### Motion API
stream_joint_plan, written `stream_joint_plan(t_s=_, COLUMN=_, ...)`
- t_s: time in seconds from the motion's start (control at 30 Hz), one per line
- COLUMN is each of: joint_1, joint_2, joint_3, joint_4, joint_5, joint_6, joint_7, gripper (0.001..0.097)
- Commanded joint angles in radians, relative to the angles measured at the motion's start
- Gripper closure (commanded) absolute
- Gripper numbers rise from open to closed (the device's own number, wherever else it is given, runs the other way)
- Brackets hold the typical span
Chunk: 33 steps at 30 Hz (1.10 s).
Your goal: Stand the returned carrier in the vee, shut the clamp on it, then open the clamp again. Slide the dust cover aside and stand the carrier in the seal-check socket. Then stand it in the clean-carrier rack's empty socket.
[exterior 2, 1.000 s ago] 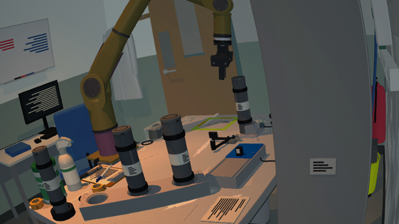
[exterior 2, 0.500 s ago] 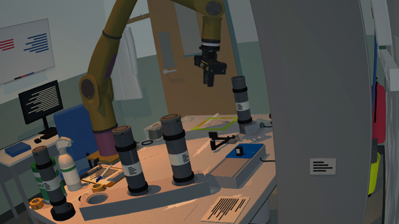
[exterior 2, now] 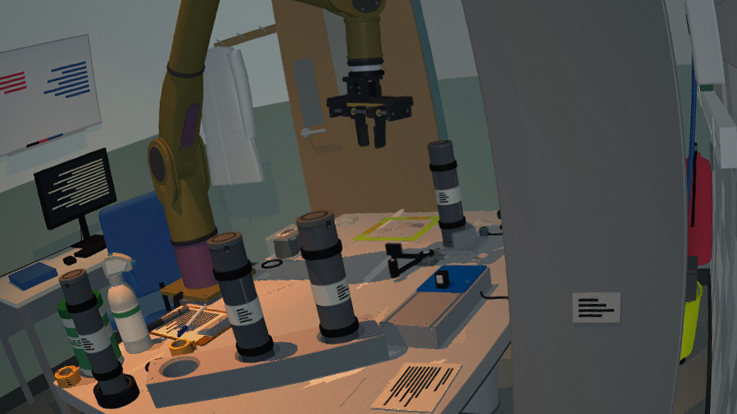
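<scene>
The far right of the table is hidden behind a large grey panel (exterior 2: 583, 204), which cuts off the area beside the returned carrier (exterior 2: 446, 189). That carrier, a grey cylinder with black bands and a white label, stands upright in a grey fixture (exterior 2: 465, 237) at the table's far side. My gripper (exterior 2: 370, 139) hangs high above the table, left of the carrier's top, partly closed and holding nothing. A black clamp lever (exterior 2: 408, 258) lies mid-table. A flat box with a blue dust cover (exterior 2: 452, 279) sits nearer. The clean-carrier rack (exterior 2: 264, 362) holds two carriers (exterior 2: 326, 276) and one empty socket (exterior 2: 178, 367).
Behind the table are a brown door (exterior 2: 358, 121) and a white coat. A green-taped square (exterior 2: 397, 228) marks the far tabletop. At the near left stand another carrier on a black base (exterior 2: 95, 344), a spray bottle (exterior 2: 125, 303) and tape rolls. A printed sheet (exterior 2: 416, 386) lies at the front edge.
</scene>
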<state>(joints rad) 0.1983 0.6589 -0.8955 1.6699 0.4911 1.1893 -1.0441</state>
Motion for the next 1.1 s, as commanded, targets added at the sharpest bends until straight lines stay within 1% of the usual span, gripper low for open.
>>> stream_joint_plan(t_s=0.0, joint_1=0.014, joint_2=-0.001, joint_3=-0.021, joint_4=0.003, joint_5=0.012, joint_6=0.000, joint_7=0.010, gripper=0.0586)
stream_joint_plan(t_s=0.1, joint_1=0.060, joint_2=-0.004, joint_3=-0.087, joint_4=0.015, joint_5=0.052, joint_6=0.000, joint_7=0.041, gripper=0.0586)
stream_joint_plan(t_s=0.2, joint_1=0.097, joint_2=-0.005, joint_3=-0.139, joint_4=0.025, joint_5=0.084, joint_6=0.001, joint_7=0.066, gripper=0.0586)
stream_joint_plan(t_s=0.3, joint_1=0.124, joint_2=-0.007, joint_3=-0.178, joint_4=0.032, joint_5=0.107, joint_6=0.001, joint_7=0.085, gripper=0.0586)
stream_joint_plan(t_s=0.4, joint_1=0.143, joint_2=-0.007, joint_3=-0.204, joint_4=0.037, joint_5=0.123, joint_6=0.001, joint_7=0.097, gripper=0.0586)
stream_joint_plan(t_s=0.6, joint_1=0.158, joint_2=-0.008, joint_3=-0.227, joint_4=0.041, joint_5=0.137, joint_6=0.001, joint_7=0.108, gripper=0.0586)
stream_joint_plan(t_s=0.87, joint_1=0.160, joint_2=-0.008, joint_3=-0.229, joint_4=0.043, joint_5=0.139, joint_6=0.000, joint_7=0.109, gripper=0.0586)
stream_joint_plan(t_s=1.07, joint_1=0.158, joint_2=-0.002, joint_3=-0.225, joint_4=0.052, joint_5=0.147, joint_6=-0.012, joint_7=0.102, gripper=0.0586)
